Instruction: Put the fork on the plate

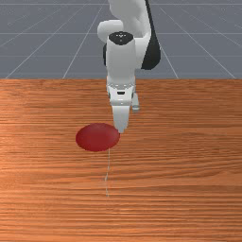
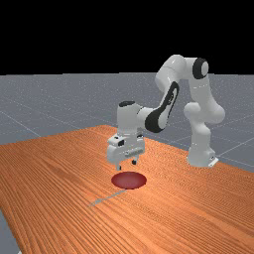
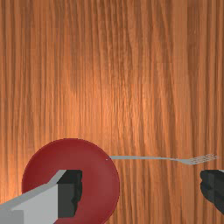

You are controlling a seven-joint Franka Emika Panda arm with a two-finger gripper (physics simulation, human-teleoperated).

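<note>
Fork (image 3: 162, 158) lies flat on the table (image 3: 131, 87), below my pincer (image 3: 141, 190) and off to the front view's left of it, waiting to be lifted onto the plate (image 3: 94, 175). My pincer hangs above the wood, spread wide and holding nothing, one finger (image 3: 70, 197) over the plate, the other (image 3: 210, 186) out beyond it on the tines' side. The step in hand, as I judge it, is to line up for the grasp. The gap runs along the fork, so closing from here would push at its ends or miss; about a quarter turn of my wrist should set the fingers on either side of the slim handle (image 3: 140, 158). I would shift sideways until the handle sits midway between them, and toward the tines (image 3: 208, 158), so neither finger comes down on the plate's rim. The fork is thin and low, so the tips need to get almost to the wood before closing, gently and evenly, or it may skid or swivel. A grip around mid-length, near the neck, should balance best; then straight up, clear of the rim, over, and a low release. The fork's long axis runs nearly parallel to my finger-to-finger line, handle end at the rim beneath my plate-side finger's side of the gap, tines pointing away from the plate, toward my other finger's side. Whether the handle end rests on the rim or just meets it, I cannot tell.
</note>
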